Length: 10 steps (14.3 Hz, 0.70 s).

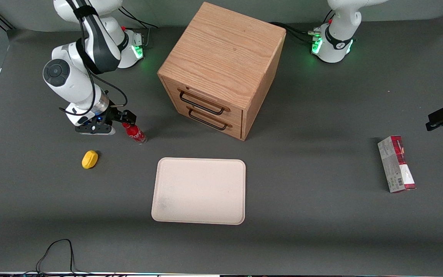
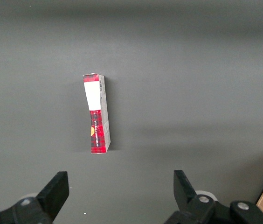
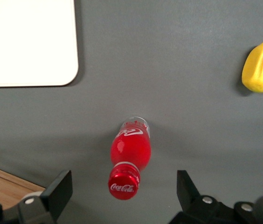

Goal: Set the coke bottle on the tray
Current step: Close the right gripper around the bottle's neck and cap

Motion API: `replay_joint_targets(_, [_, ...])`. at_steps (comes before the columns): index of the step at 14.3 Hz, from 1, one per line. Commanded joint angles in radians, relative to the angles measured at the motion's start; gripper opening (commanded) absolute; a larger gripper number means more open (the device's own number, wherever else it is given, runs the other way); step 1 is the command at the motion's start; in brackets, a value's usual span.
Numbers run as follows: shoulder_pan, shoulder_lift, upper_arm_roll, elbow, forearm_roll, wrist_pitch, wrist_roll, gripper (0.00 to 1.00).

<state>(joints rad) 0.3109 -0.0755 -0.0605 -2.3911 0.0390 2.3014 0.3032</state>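
the bottle (image 3: 130, 154) looked like glossy plastic with a clear base and a shiny red cap. the tray (image 1: 199, 191) was matt cream, faintly speckled. the cabinet (image 1: 221, 69) showed grained oak with dark metal handles. the gripper (image 3: 122, 193), spread over the cap, had matt black plastic fingers (image 3: 59, 189).

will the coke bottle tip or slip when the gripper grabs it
The coke bottle stands upright, tall and slim on a narrow clear base, so a sideways nudge would probably topple it, and it could then roll. Its smooth surface looks slippery. The gripper is open above the cap; a centred grip seems safest.
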Motion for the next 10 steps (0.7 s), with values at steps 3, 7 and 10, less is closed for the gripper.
replay_joint_targets(3, [0.025,-0.013,-0.009,-0.065,-0.016,0.072,-0.013,0.98])
replay_joint_targets(7, [0.025,-0.012,-0.009,-0.068,-0.031,0.073,-0.013,0.90])
replay_joint_targets(10, [0.025,-0.009,-0.009,-0.068,-0.034,0.073,-0.013,0.72])
